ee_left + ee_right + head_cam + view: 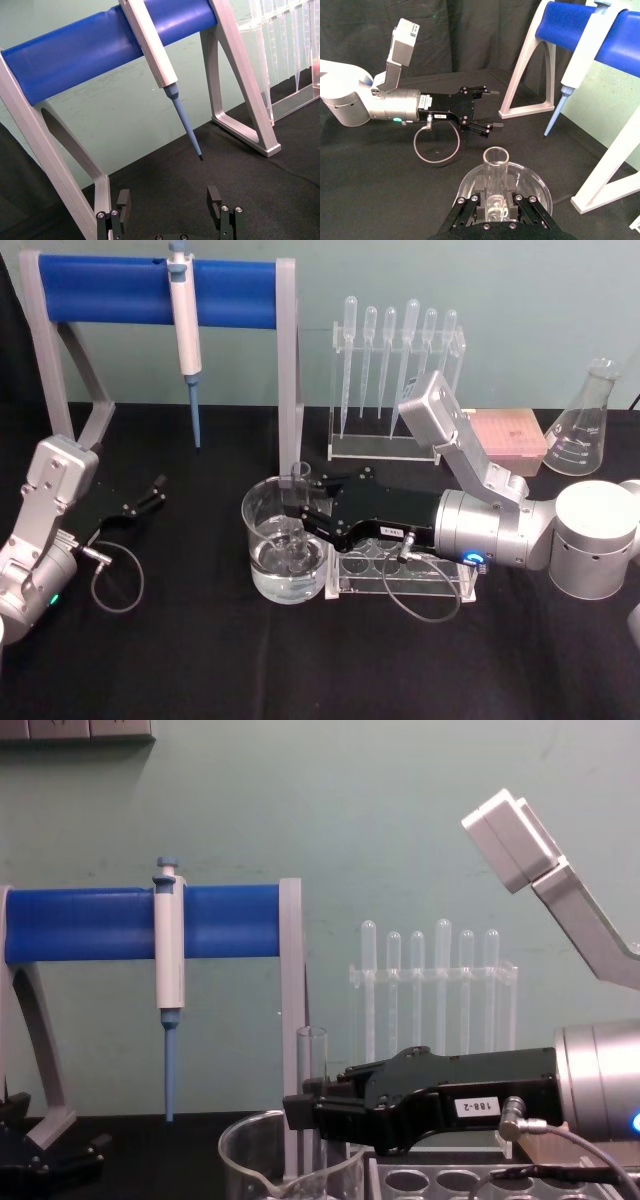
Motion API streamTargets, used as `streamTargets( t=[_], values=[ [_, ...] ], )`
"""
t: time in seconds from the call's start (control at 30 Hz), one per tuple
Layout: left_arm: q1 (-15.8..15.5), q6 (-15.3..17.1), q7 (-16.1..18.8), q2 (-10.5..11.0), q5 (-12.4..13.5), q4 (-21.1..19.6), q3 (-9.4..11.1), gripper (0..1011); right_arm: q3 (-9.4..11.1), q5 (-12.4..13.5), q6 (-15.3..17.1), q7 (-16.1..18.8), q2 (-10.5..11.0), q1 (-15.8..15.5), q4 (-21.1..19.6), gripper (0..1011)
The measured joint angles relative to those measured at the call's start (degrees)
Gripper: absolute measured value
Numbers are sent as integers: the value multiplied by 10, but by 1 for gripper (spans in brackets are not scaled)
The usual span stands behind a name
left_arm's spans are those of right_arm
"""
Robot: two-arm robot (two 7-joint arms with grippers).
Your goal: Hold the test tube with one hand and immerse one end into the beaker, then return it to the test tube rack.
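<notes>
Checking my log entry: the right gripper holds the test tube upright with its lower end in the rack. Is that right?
Not quite. The right gripper does hold the test tube upright, but its lower end stands in the beaker, not in the rack, which sits beside the beaker under the arm. The head view shows this.

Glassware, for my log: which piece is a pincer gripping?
The test tube, upright in the beaker, clamped by the right pincer; the beaker and conical flask stand ungripped. Left pincer sits open at left.
</notes>
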Motion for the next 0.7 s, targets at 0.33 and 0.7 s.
streamTargets(
  t=[0.33,0.7],
  values=[
    [0,0,0,0,0,0,0,1000,0,0,0,0,0,0,0,241],
    [0,0,0,0,0,0,0,1000,0,0,0,0,0,0,0,241]
  ],
)
